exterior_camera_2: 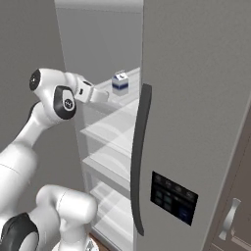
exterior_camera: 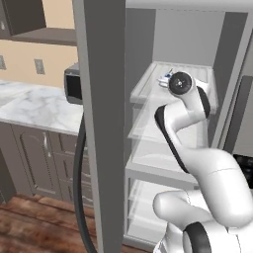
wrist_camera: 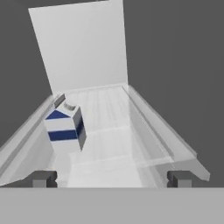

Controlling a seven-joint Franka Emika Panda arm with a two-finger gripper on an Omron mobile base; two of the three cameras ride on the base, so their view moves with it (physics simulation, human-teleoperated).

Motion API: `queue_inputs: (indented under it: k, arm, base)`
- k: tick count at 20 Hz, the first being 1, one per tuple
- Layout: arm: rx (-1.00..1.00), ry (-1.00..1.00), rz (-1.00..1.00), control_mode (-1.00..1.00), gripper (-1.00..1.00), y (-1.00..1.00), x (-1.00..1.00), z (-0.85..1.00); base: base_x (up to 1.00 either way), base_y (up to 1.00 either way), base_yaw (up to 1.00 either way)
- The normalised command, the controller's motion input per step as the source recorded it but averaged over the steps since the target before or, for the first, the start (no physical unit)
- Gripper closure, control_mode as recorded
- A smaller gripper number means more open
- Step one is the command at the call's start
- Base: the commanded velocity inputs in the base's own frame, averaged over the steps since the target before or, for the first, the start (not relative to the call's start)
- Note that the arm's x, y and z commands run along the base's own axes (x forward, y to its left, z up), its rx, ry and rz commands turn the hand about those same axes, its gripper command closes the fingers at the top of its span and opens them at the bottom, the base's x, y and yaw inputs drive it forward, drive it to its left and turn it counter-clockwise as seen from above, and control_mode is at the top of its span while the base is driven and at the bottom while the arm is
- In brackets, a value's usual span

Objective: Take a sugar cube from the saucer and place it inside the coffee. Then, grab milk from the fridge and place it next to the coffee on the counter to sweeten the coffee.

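One milk carton, white with blue bands and a gabled top, upright on the top translucent shelf of the open fridge; same carton in the right base view at the shelf's front part, just ahead of the hand. One gripper, jaws spread wide, nothing between them, two dark fingertips at the near edge of that shelf in the hand view. Carton left of the line between the tips, nearer the left one, apart from both, not touched. Four shelves countable in the right base view, stacked one under another, all white and see-through. One dark curved handle and one dark control panel on the right-hand door. One marble counter to the fridge's left in the left base view, over grey-brown cabinet doors. One dark appliance at the counter's end, partly hidden by the other fridge door; cannot tell what kind.
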Motion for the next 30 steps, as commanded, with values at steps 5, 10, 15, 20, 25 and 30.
queue_inputs:
  k: [5,10,15,20,25,30]
  arm:
    - [0.0,0.0,0.0,-1.0,-1.0,0.08,0.47,0.0]
    - [0.0,0.0,0.0,-1.0,-1.0,0.32,0.4,0.0]
    - [0.0,0.0,0.0,-1.0,-1.0,0.05,0.5,0.0]
    - [0.0,0.0,0.0,-1.0,-1.0,0.0,0.46,0.0]
    - [0.0,0.0,0.0,-1.0,-1.0,0.0,0.41,0.0]
    - [0.0,0.01,0.0,-1.0,-1.0,-0.19,0.32,0.0]
  base:
    - [0.0,0.0,0.0]
    - [0.0,0.0,0.0]
    - [0.0,0.0,0.0]
    - [0.0,0.0,0.0]
    - [0.0,0.0,0.0]
    - [0.0,0.0,0.0]
